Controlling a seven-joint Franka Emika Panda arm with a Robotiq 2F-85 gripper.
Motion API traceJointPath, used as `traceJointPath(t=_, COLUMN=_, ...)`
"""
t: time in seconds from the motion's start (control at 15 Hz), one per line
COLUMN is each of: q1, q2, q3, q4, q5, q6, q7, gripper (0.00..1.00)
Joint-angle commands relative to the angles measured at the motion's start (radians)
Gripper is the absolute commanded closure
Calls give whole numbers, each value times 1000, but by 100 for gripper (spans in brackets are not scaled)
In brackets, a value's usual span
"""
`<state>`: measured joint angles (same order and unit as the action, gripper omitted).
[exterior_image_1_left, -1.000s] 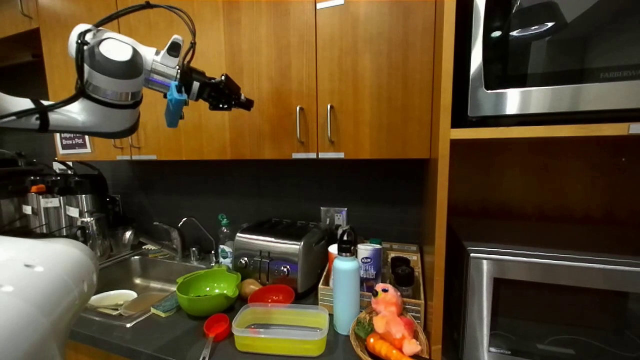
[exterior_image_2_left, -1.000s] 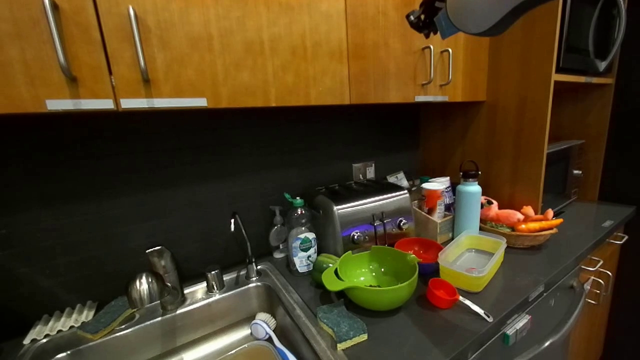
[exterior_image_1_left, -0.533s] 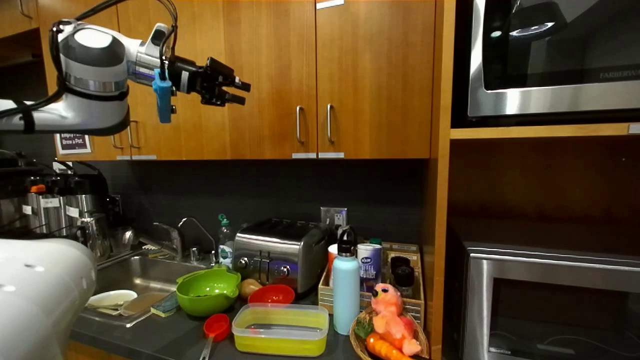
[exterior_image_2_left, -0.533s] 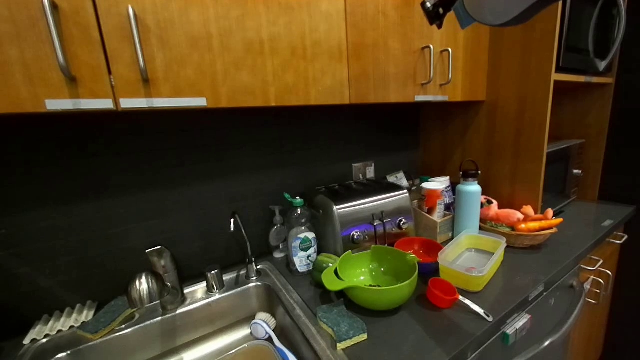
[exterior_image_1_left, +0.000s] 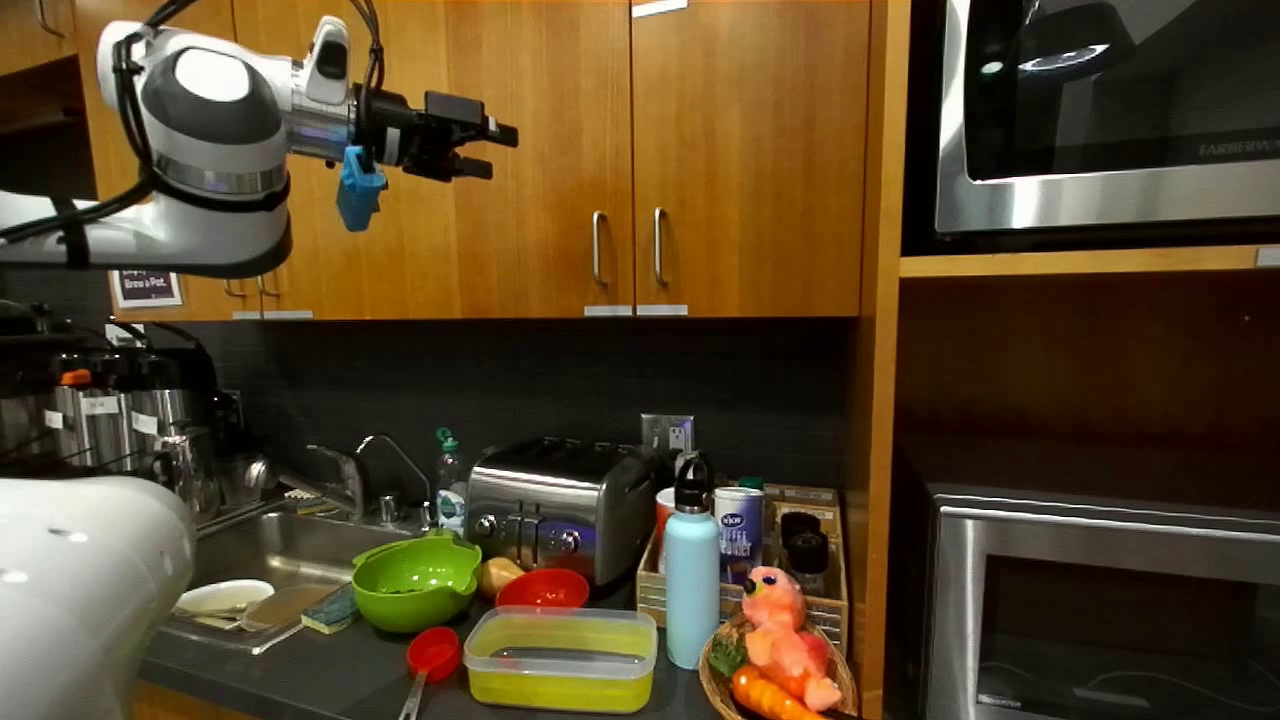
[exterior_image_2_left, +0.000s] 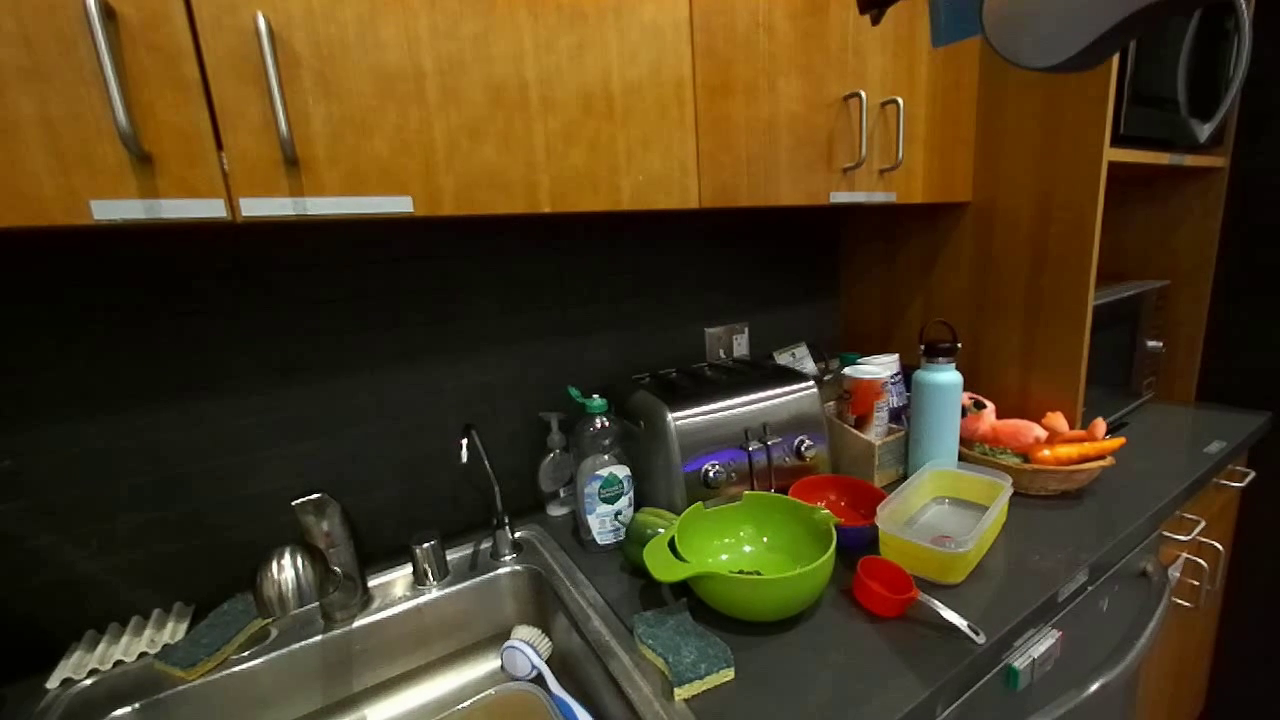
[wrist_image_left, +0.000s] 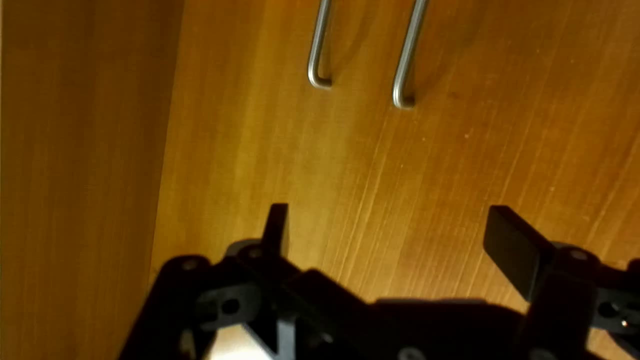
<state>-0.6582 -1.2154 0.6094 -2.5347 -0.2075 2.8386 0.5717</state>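
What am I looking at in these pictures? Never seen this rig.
The white jointed machine is a robot arm, tipped with a black two-fingered gripper. Two pictures come from cameras outside the robot, seeing the scene from different places. The third camera rides on the wrist and looks past the gripper at metal handles on wooden cabinet doors. Nothing is held: the jaws stand open, with only the doors' wood showing between them. On the counter below are a green bowl, red bowl, red measuring cup, yellow container, sponge, toaster, light-blue bottle, and a basket holding a pink plush toy and an orange carrot.
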Motion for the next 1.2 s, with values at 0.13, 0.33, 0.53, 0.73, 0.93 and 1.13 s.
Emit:
traceJointPath(t=0.13, q1=-6, q2=-24, q3=-69, q4=-91, q5=109, q6=184, q7=-44, gripper=0)
traceJointPath(t=0.33, q1=-14, q2=-7, q3=-56, q4=-70, q5=132, q6=163, q7=-53, gripper=0)
traceJointPath(t=0.53, q1=-14, q2=-8, q3=-58, q4=-71, q5=133, q6=164, q7=-53, gripper=0)
traceJointPath(t=0.73, q1=-14, q2=-12, q3=-58, q4=-72, q5=133, q6=164, q7=-53, gripper=0)
traceJointPath(t=0.93, q1=-7, q2=31, q3=-43, q4=-69, q5=215, q6=137, q7=2, gripper=0)
traceJointPath(t=1.13, q1=-23, q2=12, q3=-19, q4=-76, q5=306, q6=83, q7=102, gripper=0)
